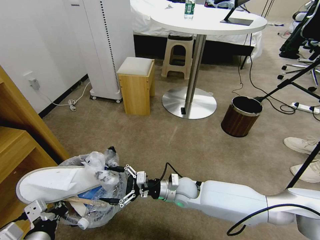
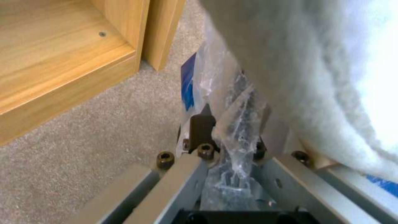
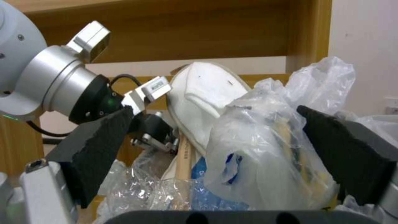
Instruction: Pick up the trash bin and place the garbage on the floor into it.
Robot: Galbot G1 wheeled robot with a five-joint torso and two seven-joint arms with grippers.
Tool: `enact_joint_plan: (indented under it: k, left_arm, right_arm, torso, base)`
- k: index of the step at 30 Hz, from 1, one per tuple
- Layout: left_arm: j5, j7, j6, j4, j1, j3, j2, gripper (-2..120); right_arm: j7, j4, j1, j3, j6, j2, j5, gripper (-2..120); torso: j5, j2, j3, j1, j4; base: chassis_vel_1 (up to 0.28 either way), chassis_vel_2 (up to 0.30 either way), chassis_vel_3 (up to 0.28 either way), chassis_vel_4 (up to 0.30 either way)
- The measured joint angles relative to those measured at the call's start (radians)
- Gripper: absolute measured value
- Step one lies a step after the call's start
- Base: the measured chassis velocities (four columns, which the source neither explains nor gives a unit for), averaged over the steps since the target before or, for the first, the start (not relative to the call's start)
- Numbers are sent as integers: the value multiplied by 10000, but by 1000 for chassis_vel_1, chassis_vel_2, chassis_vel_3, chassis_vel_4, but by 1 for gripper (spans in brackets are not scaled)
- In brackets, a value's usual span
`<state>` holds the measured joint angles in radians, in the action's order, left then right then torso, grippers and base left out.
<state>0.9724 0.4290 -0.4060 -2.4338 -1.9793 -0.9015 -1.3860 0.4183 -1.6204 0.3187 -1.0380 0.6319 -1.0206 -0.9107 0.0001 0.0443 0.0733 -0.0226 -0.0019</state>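
Foam pads of the right hand [image 1: 115, 184] stand spread to either side of the bunched plastic, touching nothing firmly as far as the right wrist view shows; the bag bulges up between them. Straight ahead of that hand, along the line of the outstretched right arm, sits the filled clear plastic bag, low over the floor [image 1: 173, 140] by the corner of the wooden shelf unit [image 1: 23, 140]. It is crammed: a white slipper [image 1: 56, 181] lies across the top, long axis running roughly away from the right hand toward the shelf, with a wooden stick [image 1: 80, 200] and a clear bottle [image 1: 75, 221] beneath. The left hand [image 2: 232, 161] comes up from the bag's near side and appears pinched on the plastic, carrying it. The right hand is the nearer one to the bag's loose top.
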Motion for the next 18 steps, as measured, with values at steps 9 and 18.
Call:
enact_joint_plan:
  k: [9,18]
  left_arm:
    - [-32,4,-10,79,-6,37,-45,0]
    - [-53,7,-32,302,-100,40,-13,0]
  right_arm:
    - [-102,-322,38,36,-62,163,-8,100]
    - [-192,-607,87,390,-93,416,-43,100]
  torso:
    - [0,0,0,0,0]
    - [-1,0,0,0,0]
  base:
    - [0,0,0,0]
    - [0,0,0,0]
